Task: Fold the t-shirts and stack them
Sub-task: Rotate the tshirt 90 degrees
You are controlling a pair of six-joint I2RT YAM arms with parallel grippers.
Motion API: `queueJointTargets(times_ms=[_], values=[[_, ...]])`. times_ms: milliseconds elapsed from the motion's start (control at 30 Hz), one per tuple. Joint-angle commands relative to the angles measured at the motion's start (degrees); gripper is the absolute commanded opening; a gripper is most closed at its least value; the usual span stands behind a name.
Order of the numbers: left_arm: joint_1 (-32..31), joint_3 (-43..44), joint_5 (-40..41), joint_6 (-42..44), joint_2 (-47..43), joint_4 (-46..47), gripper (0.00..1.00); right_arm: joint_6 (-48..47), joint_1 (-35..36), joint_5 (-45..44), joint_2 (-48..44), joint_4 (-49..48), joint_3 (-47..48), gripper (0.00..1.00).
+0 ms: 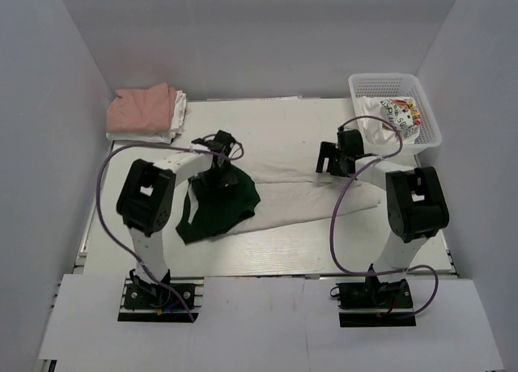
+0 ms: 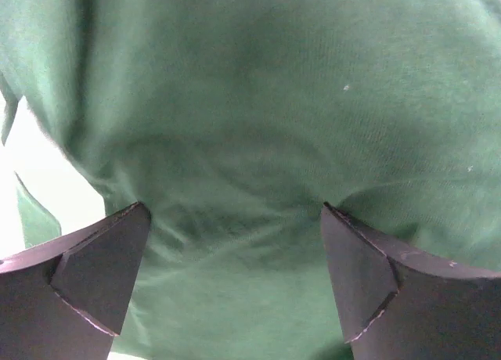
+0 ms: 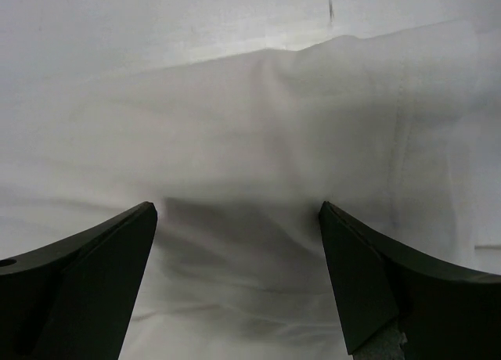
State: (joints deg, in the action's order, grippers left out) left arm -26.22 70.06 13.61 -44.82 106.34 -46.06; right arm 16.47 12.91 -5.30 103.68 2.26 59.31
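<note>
The large white t-shirt (image 1: 307, 198) lies stretched across the table's middle, with its dark green sleeve (image 1: 218, 206) bunched at the left. My left gripper (image 1: 217, 168) is open, pressed down on the green sleeve (image 2: 258, 125), which fills the left wrist view. My right gripper (image 1: 333, 163) is open over the shirt's white cloth (image 3: 250, 141) at the right end. A salmon-pink t-shirt (image 1: 142, 109) lies folded on a folded white one (image 1: 176, 120) at the back left.
A white plastic basket (image 1: 396, 109) at the back right holds a crumpled white printed garment (image 1: 398, 120). Grey walls close in the table on the left, back and right. Purple cables loop from both arms.
</note>
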Motion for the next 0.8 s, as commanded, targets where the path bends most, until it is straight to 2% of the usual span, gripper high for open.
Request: queueJointTargets(times_ms=[0, 33, 67, 100, 133, 167, 200, 233, 300, 333, 367, 400, 433, 467, 500, 533, 600, 767], values=[[1.8, 12.2, 9.2, 2.4, 11.0, 4.1, 1.0, 5.5, 1.7, 2.5, -5.0, 7.0, -7.8, 0.9], [2.5, 21.3, 9.2, 4.7, 14.2, 3.4, 1.0, 5.9, 3.1, 2.7, -6.5, 7.6, -9.4, 0.9], [3.2, 26.6, 9.2, 5.8, 21.2, 2.9, 1.0, 7.0, 4.8, 4.7, -9.7, 8.7, -14.0, 0.9], [3.2, 31.9, 7.9, 7.4, 21.3, 2.9, 1.0, 6.8, 6.8, 6.9, -11.4, 9.9, -15.6, 0.9], [3.7, 43.2, 3.6, 9.5, 28.4, 3.9, 1.0, 7.0, 7.8, 8.2, -16.6, 10.7, -16.8, 0.9], [3.7, 50.0, 0.9, 11.8, 32.6, 2.8, 1.0, 5.4, 8.6, 9.9, -17.9, 11.5, -18.8, 0.9], [3.7, 56.8, -6.4, 13.6, 36.5, 2.8, 1.0, 1.7, 12.1, 16.1, -19.2, 14.3, -20.4, 0.9], [3.7, 67.3, -9.7, 15.1, 43.4, 4.0, 1.0, -0.4, 13.3, 18.5, -22.4, 15.8, -21.2, 0.9], [3.7, 69.9, -15.1, 15.7, 46.7, 14.9, 1.0, -3.0, 16.9, 21.7, -23.6, 22.2, -20.8, 0.9], [3.7, 68.5, -17.0, 14.9, 46.7, 21.3, 1.0, -4.8, 19.5, 26.1, -24.0, 23.3, -20.5, 0.9], [3.7, 62.9, -18.2, 11.7, 46.7, 34.2, 1.0, -5.7, 21.9, 28.2, -24.0, 24.1, -20.5, 0.9], [3.2, 61.9, -19.1, 9.7, 47.9, 38.1, 1.0, -6.4, 23.4, 30.2, -24.0, 24.9, -20.4, 0.9], [2.5, 66.1, -19.1, 8.4, 50.1, 40.4, 1.0, -7.5, 27.4, 34.3, -23.5, 25.1, -20.4, 0.9], [2.5, 70.2, -19.1, 7.7, 53.2, 41.7, 1.0, -8.3, 28.7, 35.1, -23.2, 25.4, -20.1, 0.9], [2.0, 73.8, -19.1, 4.0, 59.6, 45.0, 1.0, -9.7, 29.8, 35.1, -22.8, 27.0, -19.6, 0.9], [2.0, 77.0, -19.1, 0.6, 61.9, 47.0, 1.0, -12.0, 31.6, 35.4, -22.6, 27.9, -18.5, 0.9], [2.0, 75.4, -20.4, -6.1, 63.7, 54.8, 1.0, -13.3, 32.4, 37.6, -21.9, 27.9, -17.3, 0.9], [2.0, 72.7, -18.0, -6.8, 65.1, 58.3, 1.0, -16.0, 34.8, 37.5, -21.6, 26.4, -14.8, 0.9]])
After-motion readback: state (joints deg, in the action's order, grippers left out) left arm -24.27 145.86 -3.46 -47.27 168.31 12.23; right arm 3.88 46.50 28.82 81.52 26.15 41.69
